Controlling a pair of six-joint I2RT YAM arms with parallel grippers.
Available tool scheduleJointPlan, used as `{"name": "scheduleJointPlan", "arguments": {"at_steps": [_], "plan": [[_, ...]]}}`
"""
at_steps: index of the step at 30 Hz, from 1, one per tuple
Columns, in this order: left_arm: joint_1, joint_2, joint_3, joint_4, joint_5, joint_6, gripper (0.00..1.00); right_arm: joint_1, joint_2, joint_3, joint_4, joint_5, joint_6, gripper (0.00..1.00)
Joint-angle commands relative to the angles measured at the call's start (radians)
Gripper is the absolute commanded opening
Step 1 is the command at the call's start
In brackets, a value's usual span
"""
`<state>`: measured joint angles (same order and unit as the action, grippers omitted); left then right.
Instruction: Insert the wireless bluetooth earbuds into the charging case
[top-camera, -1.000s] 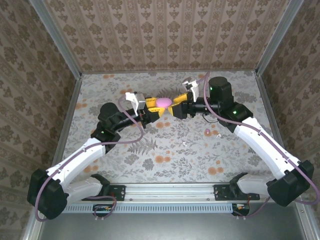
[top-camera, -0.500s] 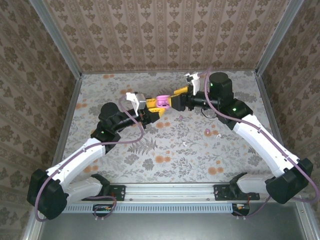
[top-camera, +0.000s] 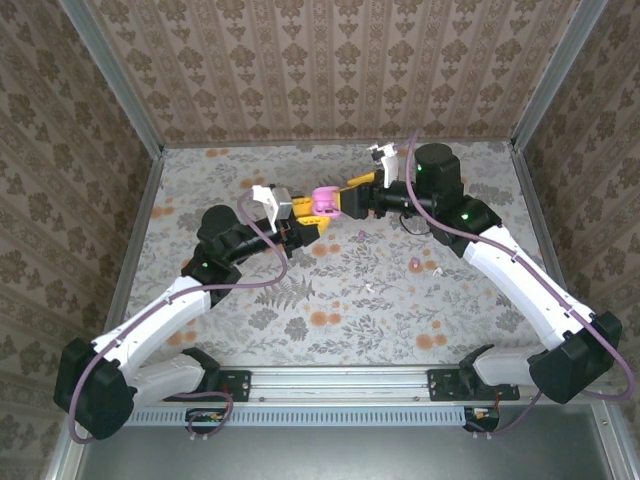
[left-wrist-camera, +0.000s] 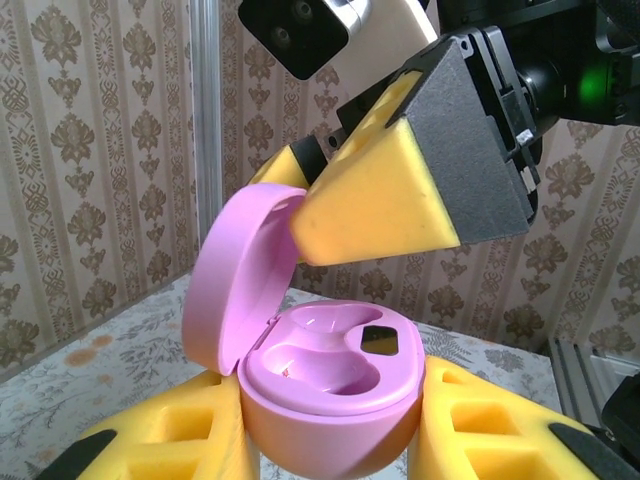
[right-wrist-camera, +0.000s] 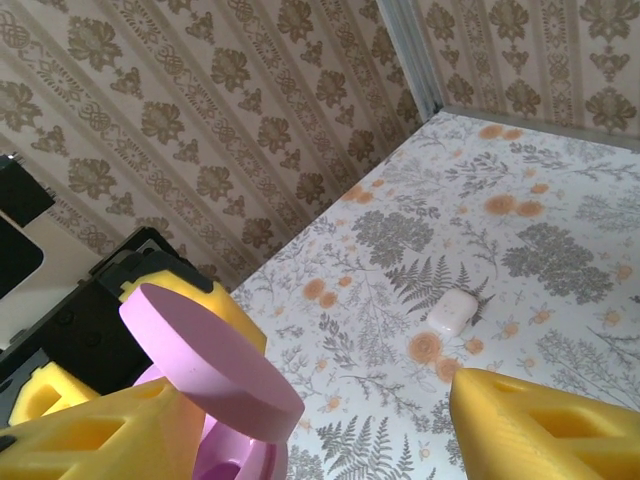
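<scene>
1. Walls (top-camera: 330, 70): patterned panels close the cell on three sides. I judge the room behind the case to be tight.
2. Table (top-camera: 300, 300): flat, with a floral print that hides small pale parts.
3. Left gripper (top-camera: 312, 213): clamped on the case base, one yellow finger (left-wrist-camera: 190, 410) on each side. It holds the case off the table with the wells facing up.
4. Right gripper (top-camera: 347, 203): fingers spread wide, carrying nothing. One fingertip (left-wrist-camera: 370, 205) sits against the raised lid.
5. Case (left-wrist-camera: 330, 385): pink, between the two grippers, toward the back of the table. The lid (left-wrist-camera: 235, 285) is hinged open and stands near upright. Both wells look empty to me.
6. Earbuds (top-camera: 415, 264): one pink piece lies on the table, well apart from the case, to its near right and just beside the right forearm (top-camera: 510, 275). A paler piece (top-camera: 367, 288) lies nearer the centre; I judge it to be the second earbud.
7. Key relation: both pieces lie below the right gripper and on its near side. I judge the right arm the nearer and the only free one. Each piece is too small for me to tell its long axis, so I would check the right wrist view before picking.
</scene>
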<state>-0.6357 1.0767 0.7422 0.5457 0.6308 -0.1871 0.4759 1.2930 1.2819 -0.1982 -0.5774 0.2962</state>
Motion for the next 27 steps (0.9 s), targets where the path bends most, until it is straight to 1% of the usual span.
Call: {"name": "scheduleJointPlan", "arguments": {"at_steps": [1, 4, 7, 9, 11, 13, 15, 16, 20, 24, 25, 27], "plan": [[-0.012, -0.039, 0.019, 0.023, -0.054, 0.018, 0.32, -0.004, -0.034, 0.008, 0.016, -0.068, 0.011, 0.69], [-0.01, -0.047, 0.01, 0.024, -0.074, 0.017, 0.32, -0.006, -0.058, 0.001, -0.02, -0.092, -0.012, 0.7], [-0.01, -0.047, 0.009, 0.027, -0.074, 0.014, 0.32, -0.007, -0.081, -0.016, -0.043, -0.059, -0.022, 0.69], [-0.01, -0.047, 0.007, 0.032, -0.075, 0.014, 0.32, -0.008, -0.086, -0.024, -0.054, -0.062, -0.031, 0.69], [-0.009, -0.046, 0.006, 0.037, -0.08, 0.012, 0.32, -0.01, -0.088, -0.028, -0.058, -0.115, -0.038, 0.69], [-0.01, -0.047, 0.009, 0.039, -0.079, 0.016, 0.32, -0.01, -0.093, -0.037, -0.05, -0.129, -0.022, 0.69], [-0.01, -0.049, 0.009, 0.039, -0.077, 0.02, 0.32, -0.011, -0.094, -0.042, -0.04, -0.106, 0.025, 0.69], [-0.01, -0.049, 0.009, 0.039, -0.073, 0.022, 0.32, -0.012, -0.088, -0.039, -0.033, -0.101, 0.071, 0.69], [-0.012, -0.045, 0.008, 0.042, -0.067, 0.032, 0.33, -0.014, -0.039, -0.022, 0.04, -0.135, 0.362, 0.65], [-0.012, -0.038, 0.011, 0.065, -0.078, 0.035, 0.33, -0.012, -0.009, -0.047, 0.176, -0.171, 0.671, 0.62], [-0.012, -0.034, 0.014, 0.068, -0.081, 0.039, 0.33, -0.012, -0.008, -0.062, 0.21, -0.178, 0.727, 0.6], [-0.011, -0.03, 0.018, 0.072, -0.08, 0.044, 0.33, -0.012, -0.006, -0.067, 0.219, -0.182, 0.75, 0.59]]}}
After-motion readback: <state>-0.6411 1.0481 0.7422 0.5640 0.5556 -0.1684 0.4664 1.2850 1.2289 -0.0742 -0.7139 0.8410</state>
